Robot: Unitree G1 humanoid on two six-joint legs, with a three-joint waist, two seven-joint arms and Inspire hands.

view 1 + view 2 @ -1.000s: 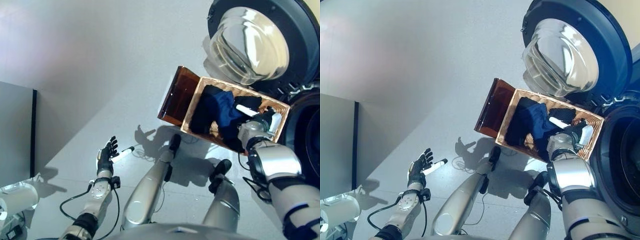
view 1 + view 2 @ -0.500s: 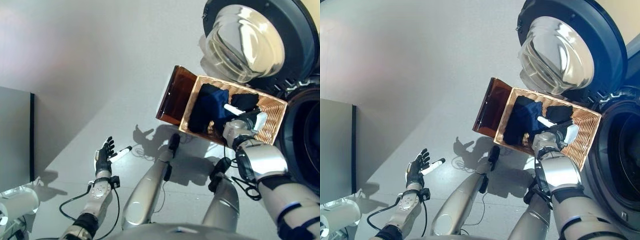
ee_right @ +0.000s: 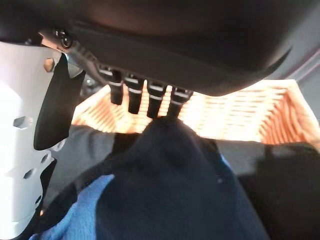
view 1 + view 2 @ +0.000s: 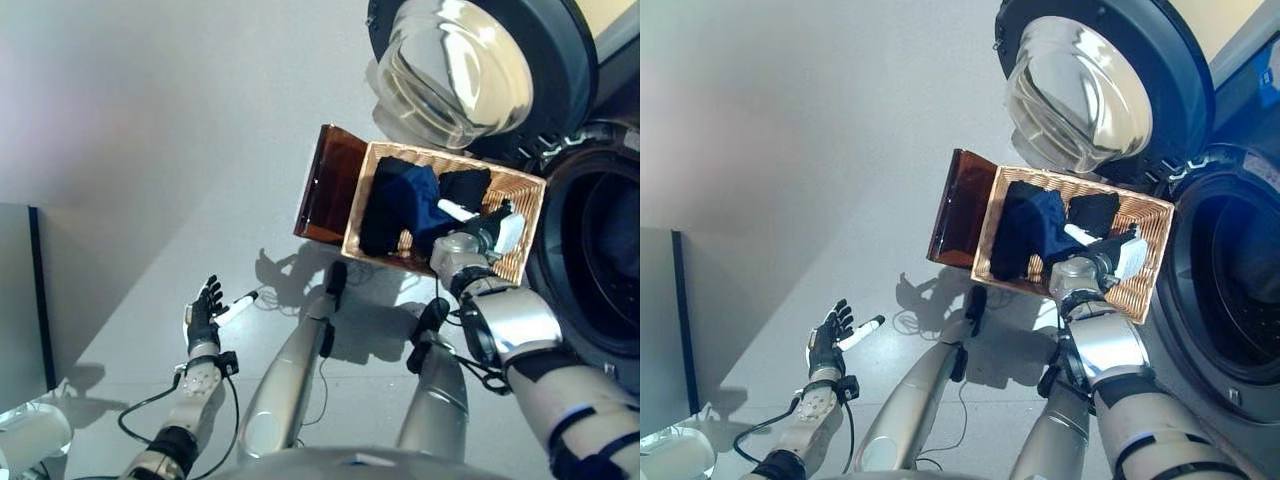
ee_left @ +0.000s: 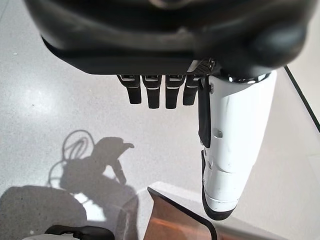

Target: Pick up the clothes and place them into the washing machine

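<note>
A pale grey floor [image 4: 150,130] fills most of the view from above, with a washing machine [image 4: 1230,270] at the right edge. Its round glass door [image 4: 1080,95] stands swung open, and the dark drum opening sits just beside a wicker basket [image 4: 1145,215] on the floor. A brown translucent panel [image 4: 952,210] leans against the basket's left end.

The clothes [image 4: 1032,228] — a dark blue and black heap — lie inside the basket, not yet in the machine. The right hand [image 4: 1102,258] reaches down into the basket at the edge of the heap. In its wrist view the fingers [image 3: 146,96] point straight at a raised fold of dark cloth [image 3: 175,170] and meet its top; they look extended, not yet curled round anything.

The left hand [image 4: 204,318] hovers low over bare floor, well apart from the basket, fingers spread and holding nothing (it appears idle).

The likely risk: closing on only that top fold could lift a thin pinch that slips free — or drag several tangled garments at once, snagging them on the basket rim.
</note>
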